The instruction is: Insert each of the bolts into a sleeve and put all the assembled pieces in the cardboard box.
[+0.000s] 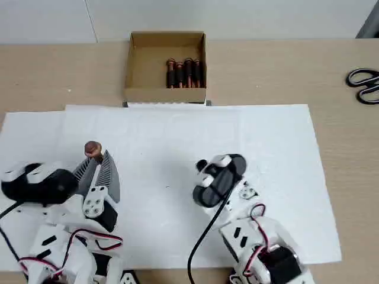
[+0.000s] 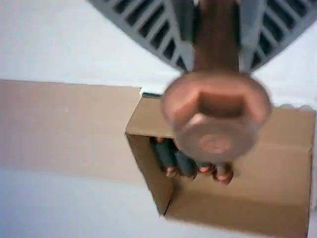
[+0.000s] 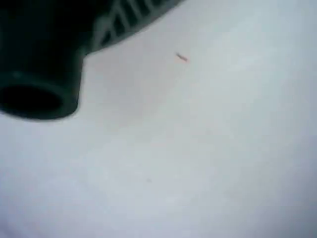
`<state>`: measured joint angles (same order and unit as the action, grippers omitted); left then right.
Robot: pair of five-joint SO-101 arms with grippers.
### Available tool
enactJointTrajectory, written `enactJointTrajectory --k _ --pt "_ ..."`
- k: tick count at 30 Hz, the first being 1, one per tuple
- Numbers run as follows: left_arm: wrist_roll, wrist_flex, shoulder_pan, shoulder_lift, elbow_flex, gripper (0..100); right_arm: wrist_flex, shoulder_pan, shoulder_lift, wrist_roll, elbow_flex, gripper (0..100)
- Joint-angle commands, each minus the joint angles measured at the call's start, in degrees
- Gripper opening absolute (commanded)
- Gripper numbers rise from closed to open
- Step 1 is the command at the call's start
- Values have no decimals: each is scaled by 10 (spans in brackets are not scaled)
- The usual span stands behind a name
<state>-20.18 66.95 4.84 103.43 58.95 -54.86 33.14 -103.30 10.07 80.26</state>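
in the left claw (image 1: 99, 158), on the near left side of the table (image 1: 53, 71): a copper bolt (image 1: 93, 148), pinched by its shank between the grey ribbed fingers (image 2: 143, 20). hex head sticking out past the tips, pointing toward the far side. narrow grip, closed on the shank. held above the white paper sheet (image 1: 177, 142), well apart from the cardboard box (image 1: 136, 65).

in the right claw (image 1: 208, 171), on the near side toward the middle and over the same paper sheet: a black sleeve (image 3: 38, 91), gripped beside a ribbed finger. open end facing outward, bore dark, raised off the paper with a faint shadow below. well apart from the bolt.

just beyond the far edge of the paper sheet, on the wood: the cardboard box, open on top. inside, in its right half: four assembled pieces (image 1: 185, 73), black sleeves on copper bolts, lying side by side and touching, copper showing at both ends.

from the left wrist: bolt head in line with the box, covering part of the row inside.

at the right edge of the table, off the paper: black-handled scissors (image 1: 364, 86).
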Motion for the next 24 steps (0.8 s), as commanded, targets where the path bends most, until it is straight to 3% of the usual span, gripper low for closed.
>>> enactJointTrajectory --k 1,7,14,24 --pt "-4 -48 -2 8 7 6 63 21 -7 -4 18 2" --pt "-1 -90 -2 8 33 6 139 63 -7 -3 69 2" --pt "-96 -192 -2 8 100 6 261 97 -7 -2 159 2" --pt "-142 -225 18 6 158 7 277 122 -1 -5 162 2"
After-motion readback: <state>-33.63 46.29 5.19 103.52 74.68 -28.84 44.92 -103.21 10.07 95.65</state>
